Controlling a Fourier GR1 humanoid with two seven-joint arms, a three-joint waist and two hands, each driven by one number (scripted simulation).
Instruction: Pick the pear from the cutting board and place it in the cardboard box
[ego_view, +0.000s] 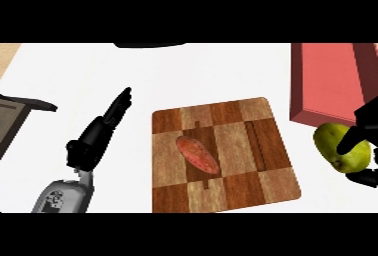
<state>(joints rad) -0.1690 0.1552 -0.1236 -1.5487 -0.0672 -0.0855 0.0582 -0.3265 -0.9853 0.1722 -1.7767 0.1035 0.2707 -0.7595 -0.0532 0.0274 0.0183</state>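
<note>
**Holding the pear beside the box**

1. Pear. The yellow-green pear (328, 141) is at the right side of the view, clear of the cutting board and just off its right edge. Its top lies at the near lower edge of the box. It is outside the box. Whether it rests on the counter or is lifted above it cannot be told.

2. Right hand. The right hand (365, 119) comes in from the right edge. Its black fingers are curled round the pear: one finger crosses the front of the fruit, and another part of the hand shows below it. Much of the hand is cut off by the edge of the view.

3. Box. The reddish box (325, 82) sits at the upper right and runs out of the view at the top and right.

4. Cutting board. The chequered wooden cutting board (251, 175) lies at the centre of the white counter (207, 70). A reddish-orange vegetable (198, 154) lies on it, left of centre, set on a slant.

5. Left hand. The left hand (94, 137) shows to the left of the board, apart from it. Its fingers are straight, together, pointing up and holding nothing. Its grey forearm (63, 196) enters from the lower edge.

6. Other items. A grey and dark object (16, 117) is partly visible at the left edge. A dark shape (151, 45) shows at the top edge.
</note>
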